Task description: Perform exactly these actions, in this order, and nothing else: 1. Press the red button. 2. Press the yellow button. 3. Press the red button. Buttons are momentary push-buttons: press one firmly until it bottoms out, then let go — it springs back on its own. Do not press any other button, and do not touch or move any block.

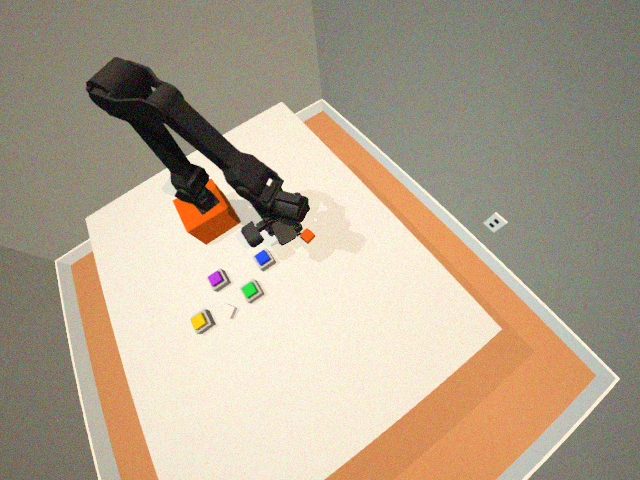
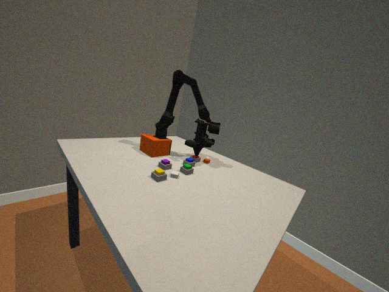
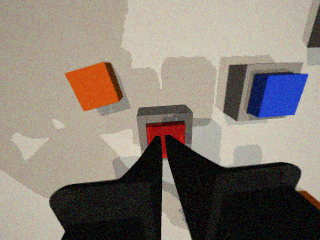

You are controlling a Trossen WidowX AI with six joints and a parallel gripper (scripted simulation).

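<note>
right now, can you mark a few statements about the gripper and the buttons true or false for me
1. The gripper is shut, its tips over the red button. True.
2. The gripper holds the orange block. False: it holds nothing; the block lies apart on the table.
3. The yellow button is the one nearest the gripper. False: among the buttons it lies farthest from it.
4. A small white block lies between the yellow button and the green button. True.
5. The blue button sits beside the red one. True.
</note>
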